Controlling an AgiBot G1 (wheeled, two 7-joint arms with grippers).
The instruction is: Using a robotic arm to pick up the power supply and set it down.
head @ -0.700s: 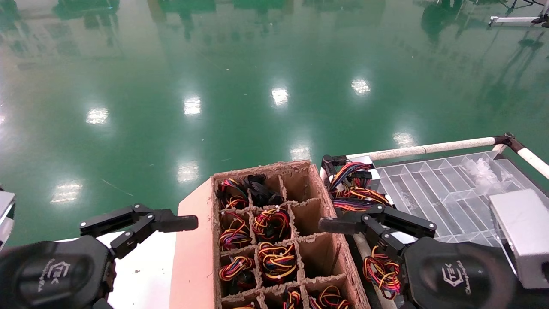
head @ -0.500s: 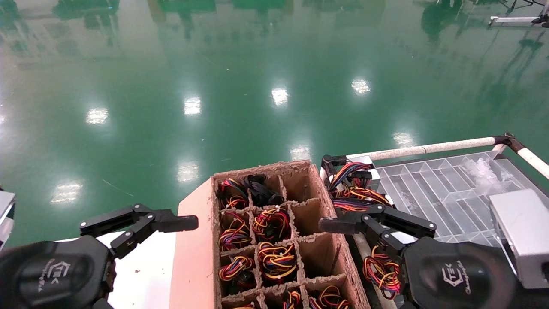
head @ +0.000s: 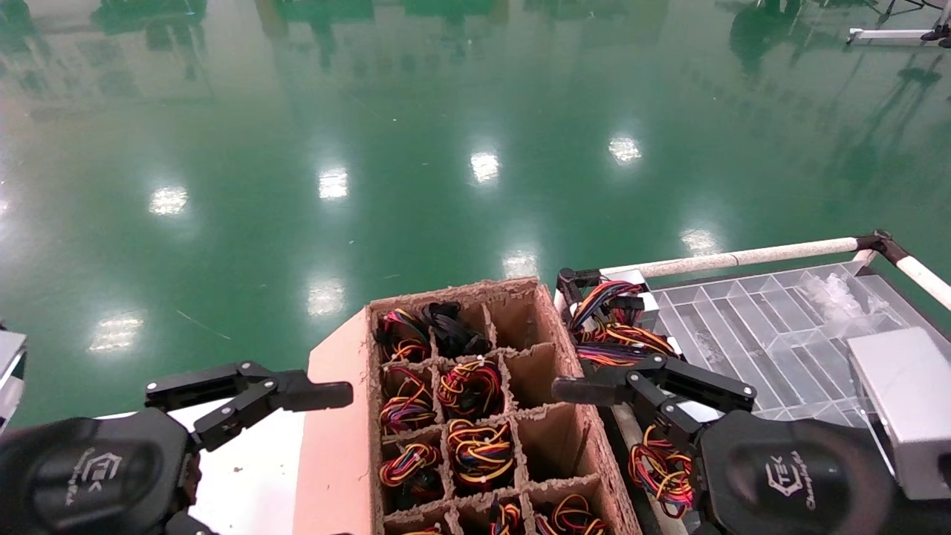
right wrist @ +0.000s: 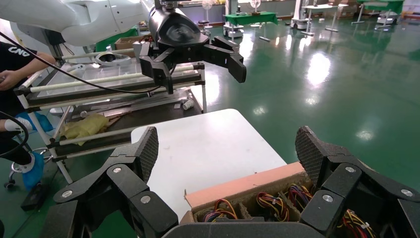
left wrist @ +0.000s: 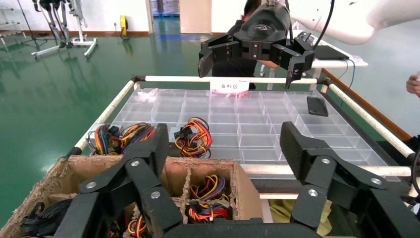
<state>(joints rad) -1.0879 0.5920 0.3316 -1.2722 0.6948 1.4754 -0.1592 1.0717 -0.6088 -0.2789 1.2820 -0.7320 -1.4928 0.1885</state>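
Nothing was gripped yet; this looked like the approach step. The left gripper hung spread wide and empty just to the left of the cardboard crate. The right gripper hung equally wide and empty over the crate's right wall. A power supply sat wires-up in a middle cell. The next move, I judged, called for one gripper centring above a cell, then descending.
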